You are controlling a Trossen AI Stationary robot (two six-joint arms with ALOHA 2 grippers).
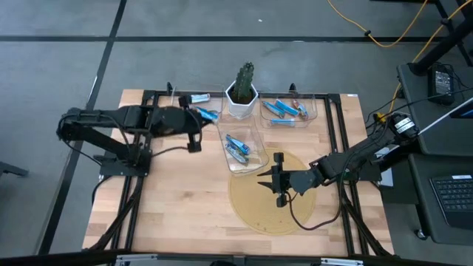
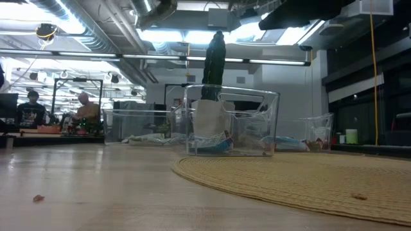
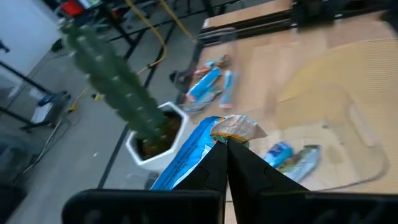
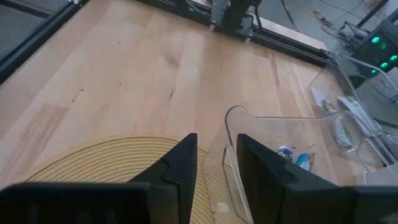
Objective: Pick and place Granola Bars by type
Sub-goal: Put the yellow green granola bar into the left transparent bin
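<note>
Blue granola bar (image 3: pixel 189 155) pinched at its crumpled end between the closed left fingers (image 3: pixel 208 171), two more bars (image 3: pixel 292 158) lying in the bin beyond the fingertips

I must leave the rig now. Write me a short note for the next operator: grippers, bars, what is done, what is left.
Left gripper: shut on a blue granola bar, held above the table near the cactus pot.
Right gripper: fingers apart in the air beside the centre bin, over the round mat.
Done: bars lie in the centre bin, the back left bin and the back right bin.
Left: place the held bar by type.
</note>
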